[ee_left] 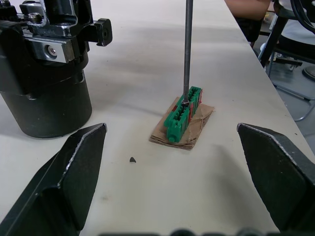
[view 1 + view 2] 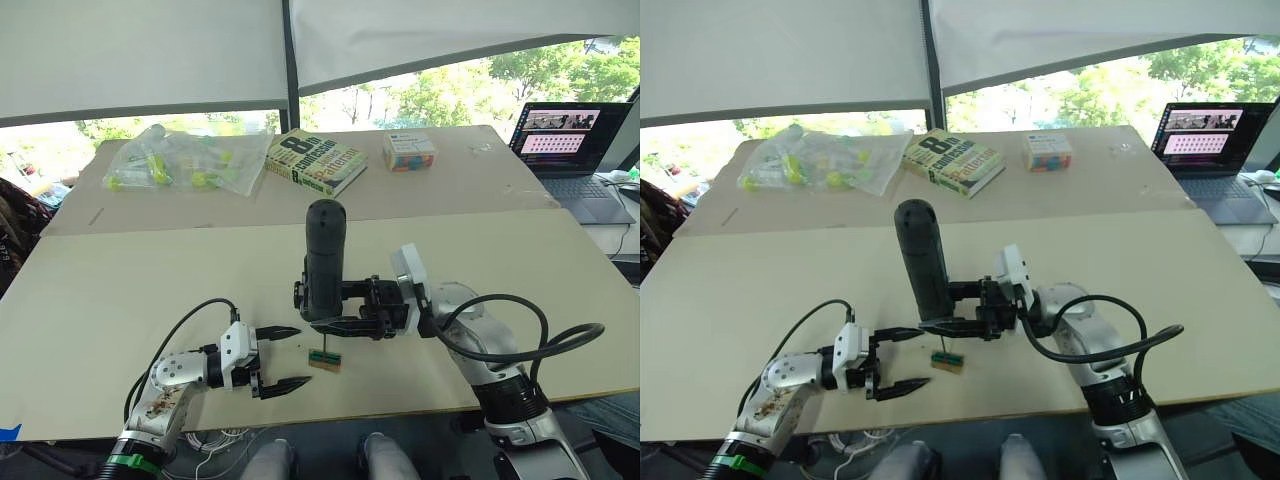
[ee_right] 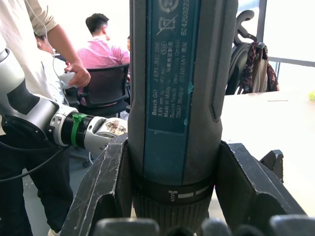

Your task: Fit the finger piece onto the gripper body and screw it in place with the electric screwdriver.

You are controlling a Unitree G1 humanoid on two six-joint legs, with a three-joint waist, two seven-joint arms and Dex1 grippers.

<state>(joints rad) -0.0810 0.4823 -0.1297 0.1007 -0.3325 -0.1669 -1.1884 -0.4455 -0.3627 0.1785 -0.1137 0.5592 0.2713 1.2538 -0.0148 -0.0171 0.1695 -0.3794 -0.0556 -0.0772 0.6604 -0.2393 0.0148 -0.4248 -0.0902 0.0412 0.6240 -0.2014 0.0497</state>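
My right gripper (image 2: pixel 315 310) is shut on the electric screwdriver (image 2: pixel 325 260), a thick black cylinder held upright over the table. Its thin metal bit (image 1: pixel 187 49) points straight down and meets a tiny tan-and-green block (image 2: pixel 324 360) on the table. In the right wrist view the fingers (image 3: pixel 106 187) clamp the screwdriver (image 3: pixel 177 98) low on its body. Just left of the block, my left gripper (image 2: pixel 300 356) hovers open with nothing between its fingers (image 1: pixel 74 172). The finger piece and the gripper body are in view.
At the back of the table (image 2: pixel 120 290) lie a plastic bag of yellow-green items (image 2: pixel 180 160), a book (image 2: pixel 315 160) and a small box (image 2: pixel 409 150). A laptop (image 2: pixel 570 140) stands far right. The block sits near the front edge. People (image 3: pixel 106 49) are beside the table.
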